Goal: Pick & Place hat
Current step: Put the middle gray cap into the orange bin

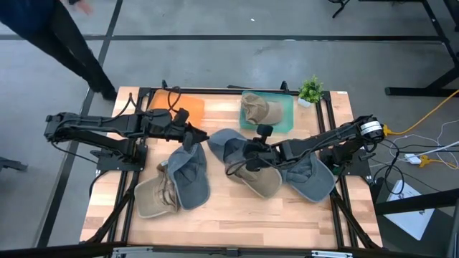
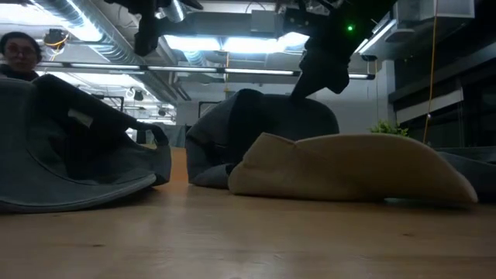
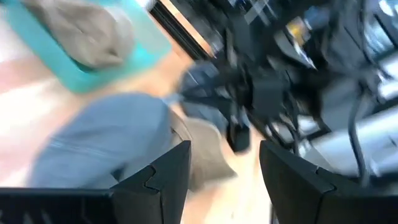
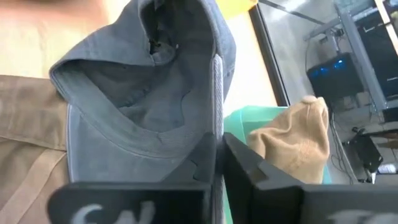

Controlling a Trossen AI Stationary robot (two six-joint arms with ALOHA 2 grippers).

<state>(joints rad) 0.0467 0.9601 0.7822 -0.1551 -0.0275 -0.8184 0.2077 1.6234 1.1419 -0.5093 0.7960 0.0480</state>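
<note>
We see the grey cap [image 4: 149, 93] lying upturned mid-desk, its edge pinched between the clenched fingers of the right end effector [image 4: 219, 163], likely a thin fabric grip for lifting it toward the teal tray [image 1: 287, 118], where a tan cap [image 1: 256, 107] already sits. The left end effector [image 3: 224, 171] hovers released near other caps on the desk [image 1: 237, 215].

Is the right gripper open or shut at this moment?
Shut on the grey cap: the right gripper has its fingers pinched together on the cap's rim.
</note>
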